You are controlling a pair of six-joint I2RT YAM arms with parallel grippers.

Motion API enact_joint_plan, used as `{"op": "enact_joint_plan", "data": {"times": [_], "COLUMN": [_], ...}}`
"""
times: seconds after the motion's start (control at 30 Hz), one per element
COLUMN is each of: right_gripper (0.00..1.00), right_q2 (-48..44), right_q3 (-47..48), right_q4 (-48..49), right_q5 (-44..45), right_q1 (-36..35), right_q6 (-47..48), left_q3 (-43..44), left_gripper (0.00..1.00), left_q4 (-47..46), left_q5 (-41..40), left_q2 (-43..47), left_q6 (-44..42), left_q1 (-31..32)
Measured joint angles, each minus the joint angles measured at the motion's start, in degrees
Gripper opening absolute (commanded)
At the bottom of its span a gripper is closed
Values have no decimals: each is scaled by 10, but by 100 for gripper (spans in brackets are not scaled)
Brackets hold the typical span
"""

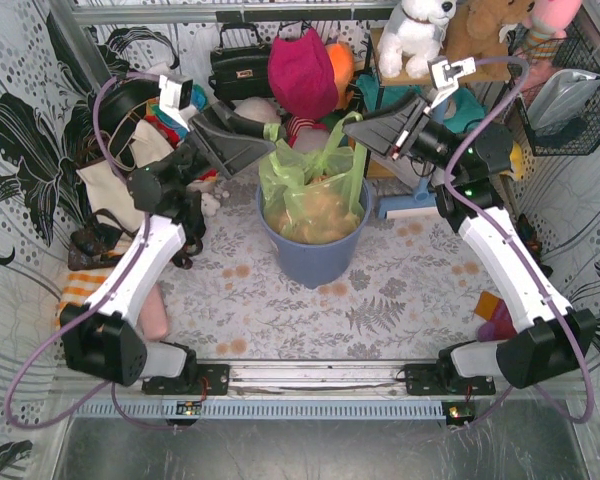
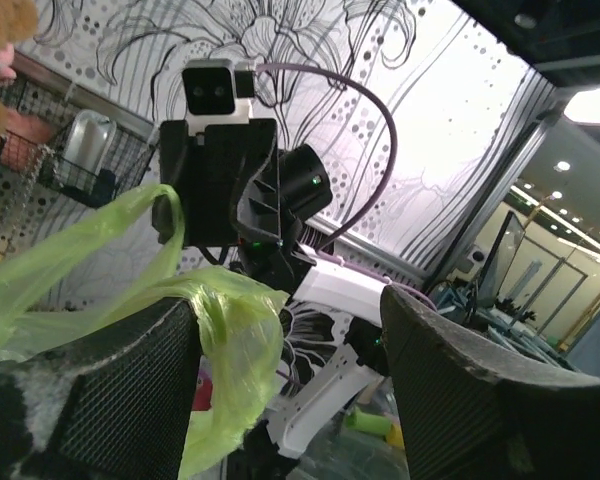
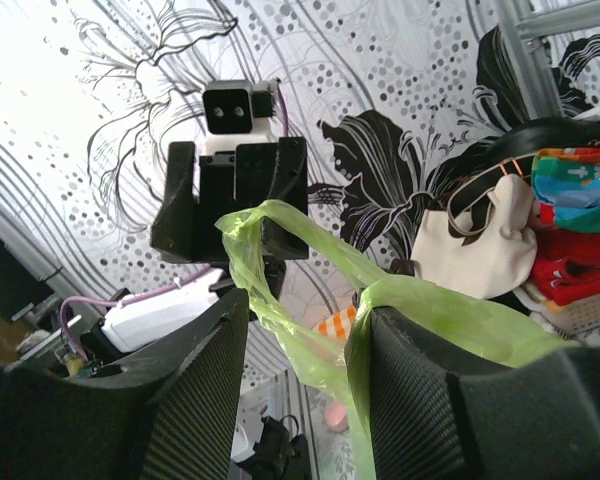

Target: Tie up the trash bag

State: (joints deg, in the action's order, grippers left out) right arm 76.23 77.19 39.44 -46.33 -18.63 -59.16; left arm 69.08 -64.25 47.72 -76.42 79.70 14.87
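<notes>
Item: trash bag [image 1: 315, 195], thin, light, slippery film, seated in the bin [image 1: 315, 262] mid desk [image 1: 400, 300]; I'd take its handle loops [image 1: 330, 150], where my left gripper [image 1: 270, 152] gapes wide and my right gripper [image 1: 352, 128] stands half-open around one loop

Hidden inside the bin [image 1: 315, 262]: lower half of the trash bag [image 1: 308, 195]. Not readable from above: contact between the left gripper [image 1: 263, 152] or the right gripper [image 1: 357, 130] and the green film. Cut off at the bottom of both wrist views: finger roots. Blurred up close: left wrist finger [image 2: 90, 390]. Cropped at the top edge: white plush toy [image 1: 415, 35].
</notes>
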Motion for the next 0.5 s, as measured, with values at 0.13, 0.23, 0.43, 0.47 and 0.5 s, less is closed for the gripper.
{"op": "enact_joint_plan", "data": {"times": [0.13, 0.23, 0.43, 0.47, 0.5], "right_gripper": [50, 51, 57, 59, 60], "right_q2": [-12, -8, 7, 8, 8], "right_q3": [-25, -37, -37, -37, -37], "right_q4": [8, 6, 3, -3, -10], "right_q5": [-16, -25, -33, -32, -32], "right_q1": [-7, -15, -21, -21, -21], "right_q6": [0, 1, 9, 17, 23], "left_q3": [0, 19, 29, 30, 30], "left_gripper": [78, 78, 79, 79, 79], "left_q4": [172, 292, 451, 474, 494], "left_q5": [0, -14, -74, -85, -93], "left_q2": [73, 105, 121, 119, 117], "left_q6": [-118, -213, -351, -369, -384], "left_q1": [45, 80, 91, 91, 91]}}
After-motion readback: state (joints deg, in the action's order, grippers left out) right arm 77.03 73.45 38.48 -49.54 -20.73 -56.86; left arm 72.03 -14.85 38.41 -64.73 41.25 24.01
